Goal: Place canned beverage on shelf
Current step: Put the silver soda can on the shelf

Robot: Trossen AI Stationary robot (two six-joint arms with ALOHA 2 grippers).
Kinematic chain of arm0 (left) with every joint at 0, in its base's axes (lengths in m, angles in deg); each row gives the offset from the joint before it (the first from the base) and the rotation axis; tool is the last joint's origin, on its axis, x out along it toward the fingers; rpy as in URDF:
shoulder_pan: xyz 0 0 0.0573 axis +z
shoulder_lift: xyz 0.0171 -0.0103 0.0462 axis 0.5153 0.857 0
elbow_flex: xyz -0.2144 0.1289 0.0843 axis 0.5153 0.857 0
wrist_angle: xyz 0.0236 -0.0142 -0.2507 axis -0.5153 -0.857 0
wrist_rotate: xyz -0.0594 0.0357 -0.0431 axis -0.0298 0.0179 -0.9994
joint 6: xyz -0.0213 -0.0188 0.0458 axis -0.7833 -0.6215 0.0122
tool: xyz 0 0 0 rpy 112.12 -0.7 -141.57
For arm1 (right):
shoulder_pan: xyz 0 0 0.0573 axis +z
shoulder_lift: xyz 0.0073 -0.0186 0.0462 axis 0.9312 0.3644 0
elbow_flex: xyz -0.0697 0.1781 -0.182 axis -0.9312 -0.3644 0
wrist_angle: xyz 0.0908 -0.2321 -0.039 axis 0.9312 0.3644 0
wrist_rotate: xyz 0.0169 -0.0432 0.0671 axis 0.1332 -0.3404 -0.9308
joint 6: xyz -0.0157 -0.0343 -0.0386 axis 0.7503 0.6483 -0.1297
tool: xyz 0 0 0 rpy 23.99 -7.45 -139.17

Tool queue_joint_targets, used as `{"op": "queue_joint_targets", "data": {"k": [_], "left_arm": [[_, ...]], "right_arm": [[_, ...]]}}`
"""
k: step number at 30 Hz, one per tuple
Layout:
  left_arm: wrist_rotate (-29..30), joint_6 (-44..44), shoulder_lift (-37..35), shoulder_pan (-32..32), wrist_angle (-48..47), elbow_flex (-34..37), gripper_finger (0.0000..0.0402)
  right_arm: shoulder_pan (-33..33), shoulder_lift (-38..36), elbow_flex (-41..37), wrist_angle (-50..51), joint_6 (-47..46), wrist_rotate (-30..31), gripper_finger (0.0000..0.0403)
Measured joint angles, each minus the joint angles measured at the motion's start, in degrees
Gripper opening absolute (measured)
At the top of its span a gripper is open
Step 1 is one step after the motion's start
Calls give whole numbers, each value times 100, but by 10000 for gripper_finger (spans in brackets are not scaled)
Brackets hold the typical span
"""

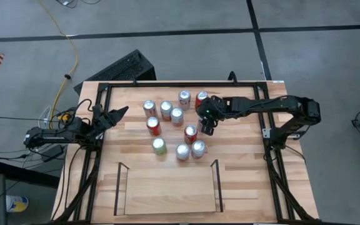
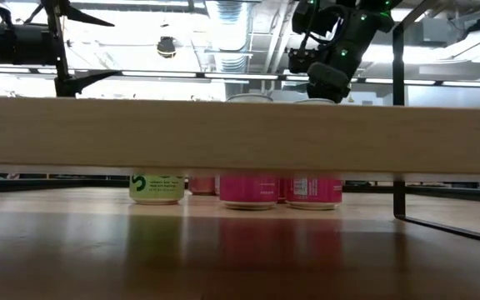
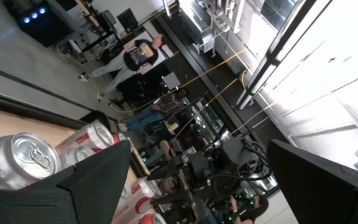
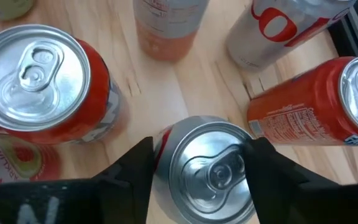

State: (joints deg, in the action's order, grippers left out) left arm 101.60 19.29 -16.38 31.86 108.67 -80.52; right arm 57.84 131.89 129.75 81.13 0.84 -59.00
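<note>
Right gripper [image 4: 201, 165] straddles an upright silver can [image 4: 211, 169] among the cluster behind the shelf [image 1: 216, 184], fingers at its sidewalls but not visibly clamped; judged rigid, smooth and slippery, it should be gripped mid-body, while the left gripper [image 1: 119, 114] waits open.

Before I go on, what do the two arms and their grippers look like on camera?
Both arms are dark, nearly black, slim jointed links with cables alongside. The left gripper ends in two tapered, pointed black fingers. The right gripper sits below a bulkier wrist block showing a small green light; its fingers are flat, matte black pads. White lettering shows on its body in the right wrist view.
</note>
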Motion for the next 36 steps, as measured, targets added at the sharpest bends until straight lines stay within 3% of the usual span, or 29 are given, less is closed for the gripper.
{"op": "queue_joint_targets", "data": {"k": [9,25,36], "left_arm": [[-2,-83,0,0,-97,0,363],[-11,-48,0,0,-134,0,363],[-46,-96,0,-2,-134,0,363]], "right_arm": [[83,-58,-18,-32,-53,41,209],[261,-487,-44,21,-216,268,357],[127,59,-35,66,-122,146,362]]}}
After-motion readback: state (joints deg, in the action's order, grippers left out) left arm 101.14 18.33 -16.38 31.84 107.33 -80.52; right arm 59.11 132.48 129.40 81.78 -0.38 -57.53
